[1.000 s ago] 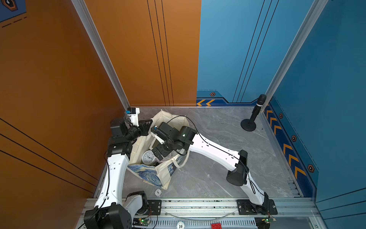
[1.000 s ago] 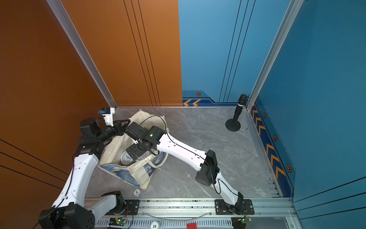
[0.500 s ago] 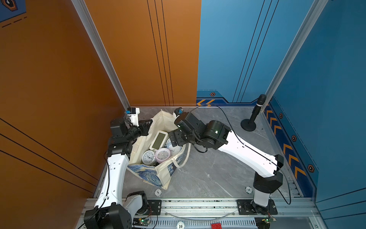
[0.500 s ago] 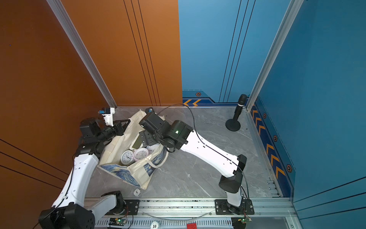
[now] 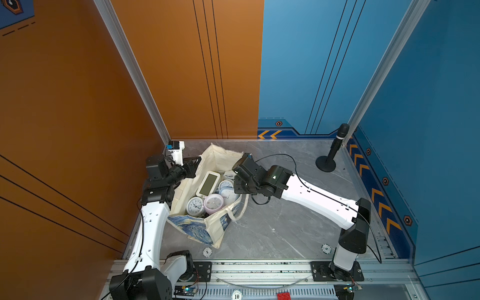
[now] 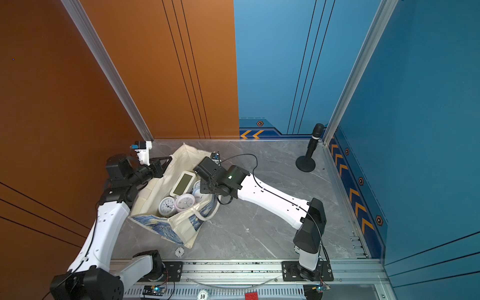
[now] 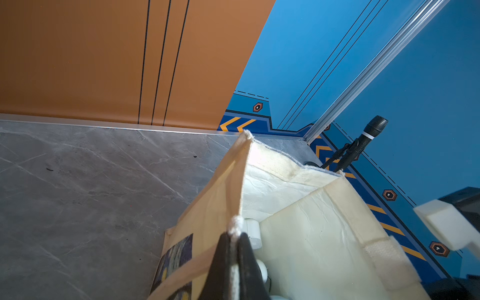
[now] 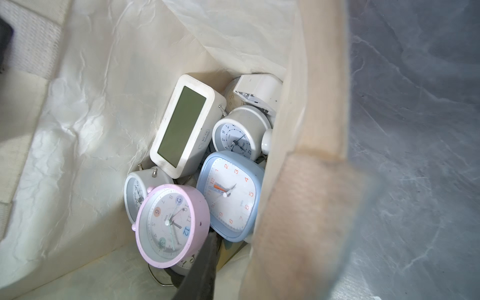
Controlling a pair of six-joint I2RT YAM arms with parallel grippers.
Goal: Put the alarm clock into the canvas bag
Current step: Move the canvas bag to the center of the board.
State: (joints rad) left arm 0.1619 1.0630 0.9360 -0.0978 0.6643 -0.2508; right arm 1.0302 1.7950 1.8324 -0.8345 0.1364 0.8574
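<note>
Alarm clocks [image 8: 226, 192] heaped in the tote

They lie inside the canvas bag [image 5: 192, 228], lower left in both top views. Light, hard, slick shells: best pinched across the rim. Left gripper [image 7: 235, 237] clamps the bag's edge; right gripper [image 8: 207, 249] is partly open, still closing.

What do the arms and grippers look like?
Left arm and right arm: white links, black joint housings. A thin black cable loops along the right one; a green light glows on its wrist. Left gripper and right gripper: dark tapered fingers.
</note>
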